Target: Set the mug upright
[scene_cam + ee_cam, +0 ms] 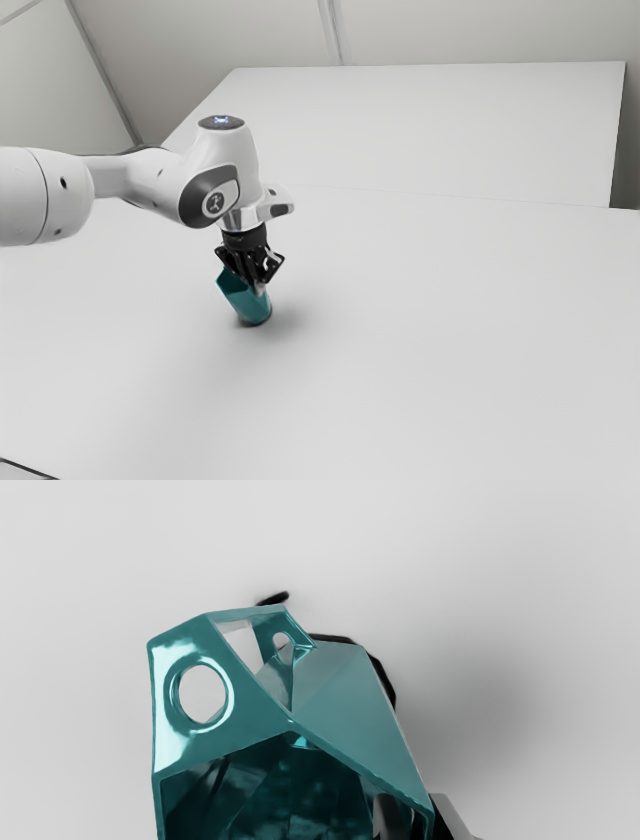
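with the mug (pixel 243 303) tilted under the gripper (pixel 419 807) and its wall pinched between the two fingers (pixel 386 815), righting it looks to be the step in hand, the next move calling for its base turned flat before release.

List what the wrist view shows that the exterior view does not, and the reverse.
Wrist view: a round hole through the side of the teal mug, its dark inside, one jaw inside the rim and one outside.

Exterior view: the white arm and the room wall behind the table.

Both: the tilted mug, the jaws, the pale tabletop.
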